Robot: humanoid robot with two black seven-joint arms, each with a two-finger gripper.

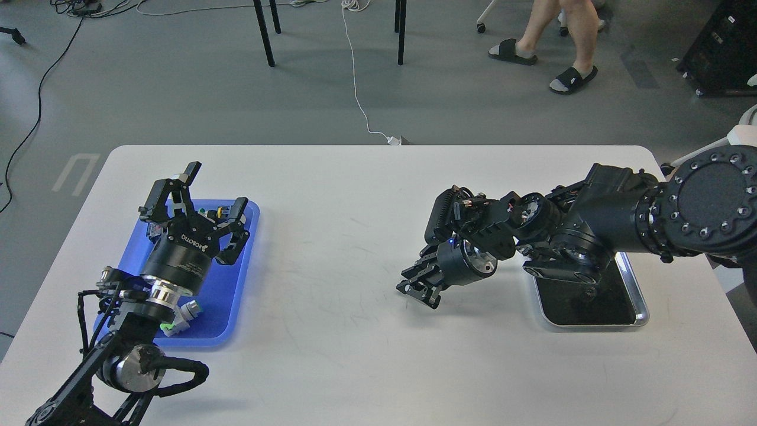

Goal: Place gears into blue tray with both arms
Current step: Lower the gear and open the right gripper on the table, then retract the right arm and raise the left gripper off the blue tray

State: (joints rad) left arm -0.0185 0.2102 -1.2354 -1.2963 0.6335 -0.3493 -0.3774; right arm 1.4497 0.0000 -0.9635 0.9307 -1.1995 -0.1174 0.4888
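The blue tray point(229, 296) lies at the table's left. My left gripper point(198, 198) hovers over its far half, fingers spread open with nothing between them. My right gripper point(419, 287) hangs low over the bare table right of centre, pointing down and left. It is dark and its fingers point(427, 296) cannot be told apart, so any gear in it is hidden. One tiny dark mark shows on the steel tray's black floor, just below my right forearm.
The steel tray point(642, 307) lies at the right, half covered by my right arm. A green-and-white connector block point(170, 326) and a small silver cylinder point(191, 309) lie in the blue tray's near end. A person's legs point(571, 35) move beyond the table.
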